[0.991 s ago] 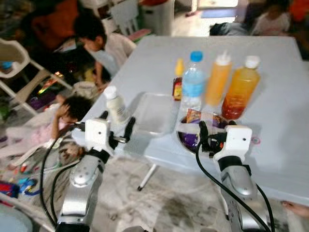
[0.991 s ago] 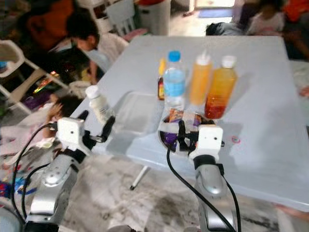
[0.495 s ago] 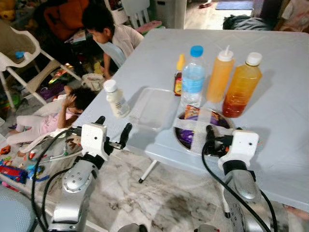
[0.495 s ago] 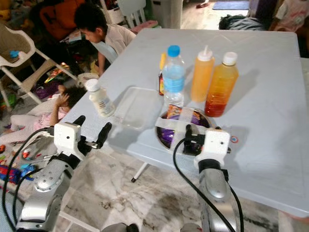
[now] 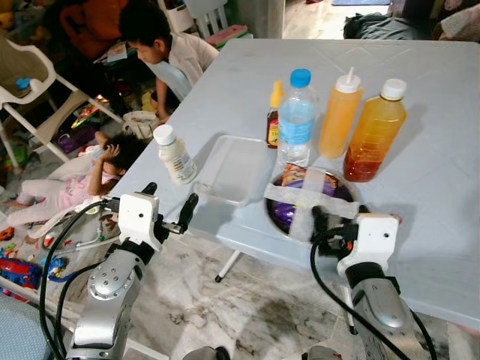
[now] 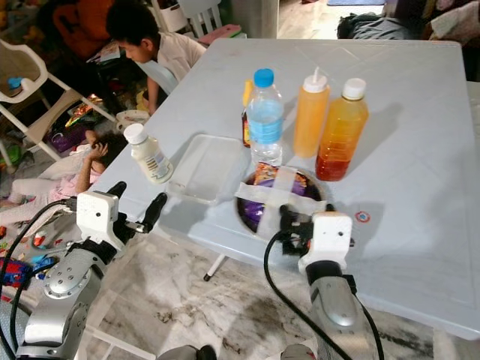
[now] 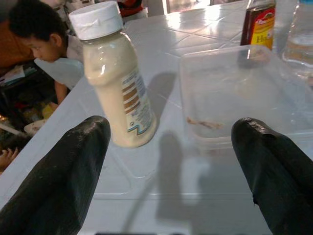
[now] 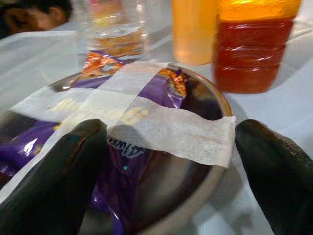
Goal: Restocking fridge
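Pale grey plastic, moulded in a tile pattern, makes up the desk [image 5: 420, 150], which stands on a mottled marble floor [image 5: 247, 307]; beyond its far left corner a child [image 5: 161, 45] leans over clutter, and another child [image 5: 75, 180] lies on the floor by a white chair [image 5: 30, 82].

Low at the left, the left tool [image 5: 168, 208] hangs just off the desk's near edge, silver arm bent upward, its two long black fingers [image 7: 54, 181] spread wide apart with nothing between them. Ahead of it stands a small rounded plastic bottle [image 7: 117, 90] of creamy sauce with a white screw cap, tilted a little. Beside that lies a shallow, clear, square plastic tray [image 5: 234, 169] with only a few crumbs in it.

Behind the tray stands a small dark sauce bottle [image 5: 275, 120] with a yellow nozzle, then a clear water bottle [image 5: 296, 120] with a blue cap, an orange squeeze bottle [image 5: 340, 114] with a white pointed tip, and a ribbed bottle of amber liquid [image 5: 373, 133] with a white cap.

Before these sits a round steel bowl [image 8: 215, 176] holding a shiny purple snack packet [image 8: 132, 161], strapped down by two crossed strips of white tape [image 8: 171, 129]. The right tool [image 5: 336, 219] is at the bowl's near rim, fingers parted and empty.
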Tool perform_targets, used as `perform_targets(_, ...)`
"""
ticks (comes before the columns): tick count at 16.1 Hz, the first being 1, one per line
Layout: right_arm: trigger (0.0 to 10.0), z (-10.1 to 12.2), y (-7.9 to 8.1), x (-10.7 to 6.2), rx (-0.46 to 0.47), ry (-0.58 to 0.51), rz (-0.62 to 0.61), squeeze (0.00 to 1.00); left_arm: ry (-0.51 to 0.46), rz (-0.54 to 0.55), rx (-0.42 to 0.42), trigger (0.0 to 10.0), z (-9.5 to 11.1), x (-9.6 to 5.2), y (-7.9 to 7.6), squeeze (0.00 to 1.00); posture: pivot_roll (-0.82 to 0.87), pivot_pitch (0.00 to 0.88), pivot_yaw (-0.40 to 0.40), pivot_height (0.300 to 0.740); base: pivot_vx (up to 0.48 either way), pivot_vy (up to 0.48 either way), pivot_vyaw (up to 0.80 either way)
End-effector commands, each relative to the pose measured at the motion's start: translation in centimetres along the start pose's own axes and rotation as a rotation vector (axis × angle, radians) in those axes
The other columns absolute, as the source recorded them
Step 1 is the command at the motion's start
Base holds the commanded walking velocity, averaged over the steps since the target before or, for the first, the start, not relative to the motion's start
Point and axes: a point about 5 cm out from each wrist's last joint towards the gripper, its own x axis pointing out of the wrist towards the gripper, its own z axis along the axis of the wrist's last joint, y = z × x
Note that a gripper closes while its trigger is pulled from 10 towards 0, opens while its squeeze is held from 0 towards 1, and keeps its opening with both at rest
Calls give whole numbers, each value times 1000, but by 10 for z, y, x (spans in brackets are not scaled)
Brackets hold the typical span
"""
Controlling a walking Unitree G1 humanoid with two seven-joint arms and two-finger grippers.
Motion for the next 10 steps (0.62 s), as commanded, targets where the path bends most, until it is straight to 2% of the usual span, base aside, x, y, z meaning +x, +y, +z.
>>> perform_targets(1, 10000, -3, 6, -9, 22, 31, 59, 0, 4, 7, 10, 10000, 2, -2, 5, 0, -84, 123, 173, 740, 0, 0, 0)
perform_targets(5, 10000, -6, -7, -29, 5, 59, 43, 0, 3, -5, 4, 10000, 2, 0, 3, 0, -98, 121, 176, 740, 0, 0, 0)
perform_targets(9, 10000, -10, -9, -25, 72, 100, 8, 0, -2, -28, 0, 10000, 3, 3, -1, 0, -101, 114, 183, 740, 0, 0, 0)
perform_targets(10, 10000, -10, -12, -18, 155, 108, -56, 0, -6, -31, 0, 10000, 4, 5, -1, 0, -98, 110, 182, 740, 0, 0, 0)
